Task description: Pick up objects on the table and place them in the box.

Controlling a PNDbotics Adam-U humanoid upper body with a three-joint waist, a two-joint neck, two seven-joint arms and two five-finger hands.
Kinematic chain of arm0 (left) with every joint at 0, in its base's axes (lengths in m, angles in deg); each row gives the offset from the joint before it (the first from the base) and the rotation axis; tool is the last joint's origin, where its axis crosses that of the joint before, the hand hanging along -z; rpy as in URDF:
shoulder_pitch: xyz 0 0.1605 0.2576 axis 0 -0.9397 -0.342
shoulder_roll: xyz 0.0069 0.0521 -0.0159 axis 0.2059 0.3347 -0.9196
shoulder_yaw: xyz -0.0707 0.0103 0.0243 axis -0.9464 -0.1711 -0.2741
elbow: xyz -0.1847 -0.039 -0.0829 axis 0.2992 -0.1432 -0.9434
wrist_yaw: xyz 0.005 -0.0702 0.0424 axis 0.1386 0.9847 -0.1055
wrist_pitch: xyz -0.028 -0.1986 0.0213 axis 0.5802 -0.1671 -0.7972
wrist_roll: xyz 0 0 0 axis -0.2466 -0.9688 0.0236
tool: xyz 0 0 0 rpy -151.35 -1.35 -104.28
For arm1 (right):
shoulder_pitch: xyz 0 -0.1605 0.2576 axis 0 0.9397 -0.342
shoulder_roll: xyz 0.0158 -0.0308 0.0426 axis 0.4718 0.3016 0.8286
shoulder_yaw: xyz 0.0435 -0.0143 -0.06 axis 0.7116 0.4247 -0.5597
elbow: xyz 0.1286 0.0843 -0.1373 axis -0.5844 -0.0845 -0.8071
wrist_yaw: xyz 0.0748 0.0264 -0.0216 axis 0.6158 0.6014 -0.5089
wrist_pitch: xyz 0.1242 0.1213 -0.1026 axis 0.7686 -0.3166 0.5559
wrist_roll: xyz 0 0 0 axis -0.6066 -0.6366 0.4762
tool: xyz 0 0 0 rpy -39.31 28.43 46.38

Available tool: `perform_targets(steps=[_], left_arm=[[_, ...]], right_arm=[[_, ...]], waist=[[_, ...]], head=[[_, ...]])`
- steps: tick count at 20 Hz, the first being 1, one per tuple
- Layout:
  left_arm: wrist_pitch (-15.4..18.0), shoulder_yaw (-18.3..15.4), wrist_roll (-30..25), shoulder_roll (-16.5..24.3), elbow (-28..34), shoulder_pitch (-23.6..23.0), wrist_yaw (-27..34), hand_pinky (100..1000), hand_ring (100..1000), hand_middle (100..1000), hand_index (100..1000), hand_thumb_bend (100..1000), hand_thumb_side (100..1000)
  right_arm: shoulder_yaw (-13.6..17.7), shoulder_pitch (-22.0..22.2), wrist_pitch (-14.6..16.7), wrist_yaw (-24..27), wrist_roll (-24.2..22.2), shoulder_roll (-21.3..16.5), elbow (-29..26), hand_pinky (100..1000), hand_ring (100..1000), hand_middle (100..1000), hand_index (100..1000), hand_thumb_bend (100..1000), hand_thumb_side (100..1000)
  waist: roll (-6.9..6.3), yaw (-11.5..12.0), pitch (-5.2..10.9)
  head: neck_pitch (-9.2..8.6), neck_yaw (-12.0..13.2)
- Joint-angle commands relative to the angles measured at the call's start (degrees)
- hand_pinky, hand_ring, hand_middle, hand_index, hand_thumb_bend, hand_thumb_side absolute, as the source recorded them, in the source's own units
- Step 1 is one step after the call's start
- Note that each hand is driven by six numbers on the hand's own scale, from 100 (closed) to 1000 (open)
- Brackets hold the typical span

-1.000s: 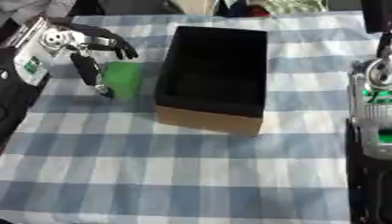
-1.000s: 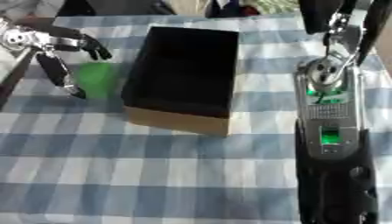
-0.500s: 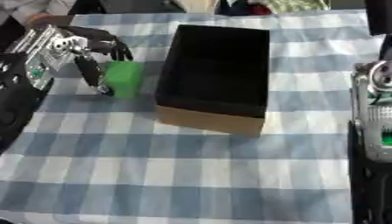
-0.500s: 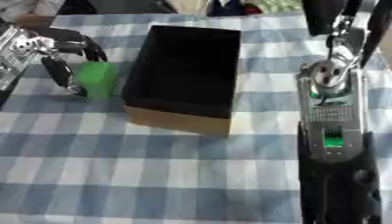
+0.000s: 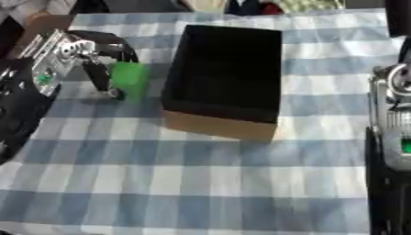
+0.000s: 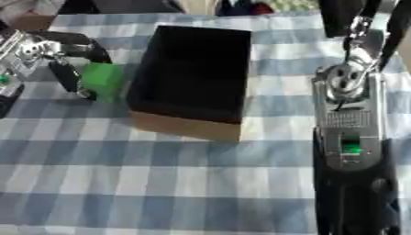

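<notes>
Shiny silver metal and black fingers are seen on the left robot hand. A small green light is seen on the silver-and-black right arm.

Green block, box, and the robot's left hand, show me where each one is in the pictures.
green block [image 5: 129, 81], left eye view, on its front face.
box [image 5: 218, 126], left eye view, on its tan near wall.
left hand [image 5: 66, 51], left eye view, on its silver palm.
</notes>
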State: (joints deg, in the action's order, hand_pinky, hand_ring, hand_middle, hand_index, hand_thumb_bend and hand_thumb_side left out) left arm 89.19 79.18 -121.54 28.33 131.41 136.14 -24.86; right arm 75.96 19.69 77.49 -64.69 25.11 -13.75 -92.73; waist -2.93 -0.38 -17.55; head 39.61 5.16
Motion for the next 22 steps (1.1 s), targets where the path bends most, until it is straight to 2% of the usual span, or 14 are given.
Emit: perform_targets(steps=[1,9,17,19,22], left_arm=[[-0.98,-0.98,0.51,0.49,-0.48,1.40,-0.10,820,658,574,733,535,100],[-1.31,-1.54,0.41,0.66,-0.68,2.01,0.87,818,575,480,579,386,147],[-0.50,-1.95,0.64,2.30,1.56,3.00,1.69,785,560,476,571,375,100],[-0.16,-2.10,0.97,2.74,2.45,3.25,1.76,783,551,467,560,336,100],[-0.42,-3.03,2.28,2.83,4.64,4.13,2.47,735,540,452,545,278,100]], right_arm=[[0.22,-0.77,0.02,0.60,0.37,0.10,-1.46,789,855,691,892,100,635],[0.32,-0.41,-0.21,0.35,0.66,0.32,-1.49,791,857,693,892,100,643],[0.32,0.28,-0.22,-0.02,0.67,0.70,-1.66,792,858,692,893,100,646],[0.29,0.45,-0.16,-0.12,0.66,0.77,-1.79,791,857,692,892,100,644],[0.24,0.47,-0.11,-0.32,0.48,0.75,-1.85,792,857,691,892,100,640]], waist=[[-0.03,-0.10,1.04],[0.00,-0.03,1.49],[-0.11,0.06,2.35],[-0.21,0.16,2.56],[-0.26,0.37,2.75]], head=[[-0.55,0.14],[-0.21,0.07],[0.29,-0.14],[0.49,-0.26],[0.72,-0.66]])
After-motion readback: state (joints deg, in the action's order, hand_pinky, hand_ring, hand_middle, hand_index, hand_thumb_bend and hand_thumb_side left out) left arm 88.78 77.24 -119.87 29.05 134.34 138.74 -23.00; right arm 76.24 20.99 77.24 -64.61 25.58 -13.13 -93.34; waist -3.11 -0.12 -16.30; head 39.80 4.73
